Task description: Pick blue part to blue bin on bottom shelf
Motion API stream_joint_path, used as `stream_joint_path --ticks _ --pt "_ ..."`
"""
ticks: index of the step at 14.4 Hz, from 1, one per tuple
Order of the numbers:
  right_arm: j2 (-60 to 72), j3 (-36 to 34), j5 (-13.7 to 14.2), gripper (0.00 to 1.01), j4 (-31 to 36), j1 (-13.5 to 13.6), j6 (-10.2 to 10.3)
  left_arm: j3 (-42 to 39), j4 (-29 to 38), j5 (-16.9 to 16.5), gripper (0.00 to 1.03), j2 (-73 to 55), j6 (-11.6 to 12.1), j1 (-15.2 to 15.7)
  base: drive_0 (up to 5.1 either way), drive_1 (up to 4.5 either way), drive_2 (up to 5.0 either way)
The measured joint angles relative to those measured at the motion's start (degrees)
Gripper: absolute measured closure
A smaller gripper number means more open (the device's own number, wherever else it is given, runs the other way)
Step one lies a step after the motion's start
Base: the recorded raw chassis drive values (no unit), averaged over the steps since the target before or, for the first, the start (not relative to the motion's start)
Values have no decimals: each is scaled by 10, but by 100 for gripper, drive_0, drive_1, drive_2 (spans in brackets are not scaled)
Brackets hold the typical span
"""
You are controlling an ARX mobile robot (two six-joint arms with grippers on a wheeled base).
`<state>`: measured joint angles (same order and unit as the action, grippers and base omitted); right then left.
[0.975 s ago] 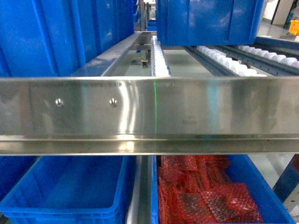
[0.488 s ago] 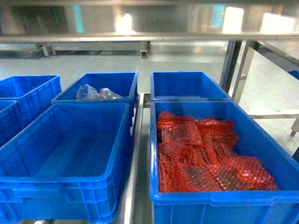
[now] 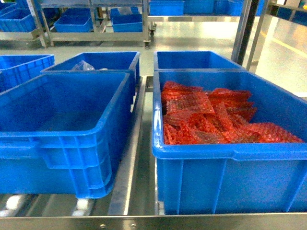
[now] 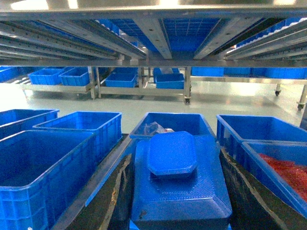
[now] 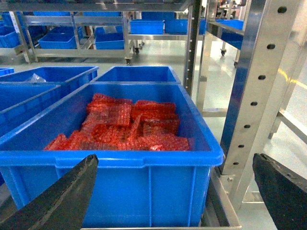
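Left gripper (image 4: 180, 191): clamped on the blue part (image 4: 171, 153), which sits between its dark fingers.
Right gripper (image 5: 172, 191): spread wide, nothing held.
Near bins: empty blue bin (image 3: 62, 143) beside bin of red bubble-wrap packets (image 3: 211, 120).
Unclear: clear bag (image 3: 82, 66) contents, far bin.

Red bubble-textured bags (image 3: 211, 117) are filling a blue bin (image 3: 225, 163); left of that bin, another blue bin (image 3: 62, 148) is showing plain blue walls.

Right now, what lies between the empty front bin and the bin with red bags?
In the head view, only a bare metal shelf rail separates the empty front bin from the bin with red bags.
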<state>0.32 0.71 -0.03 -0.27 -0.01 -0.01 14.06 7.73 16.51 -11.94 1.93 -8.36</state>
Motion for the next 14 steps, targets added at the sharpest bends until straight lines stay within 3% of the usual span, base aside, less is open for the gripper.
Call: stream_joint_path --ticks 14 --pt "0 0 0 3 -1 0 0 0 0 0 59 0 0 0 0 0 0"
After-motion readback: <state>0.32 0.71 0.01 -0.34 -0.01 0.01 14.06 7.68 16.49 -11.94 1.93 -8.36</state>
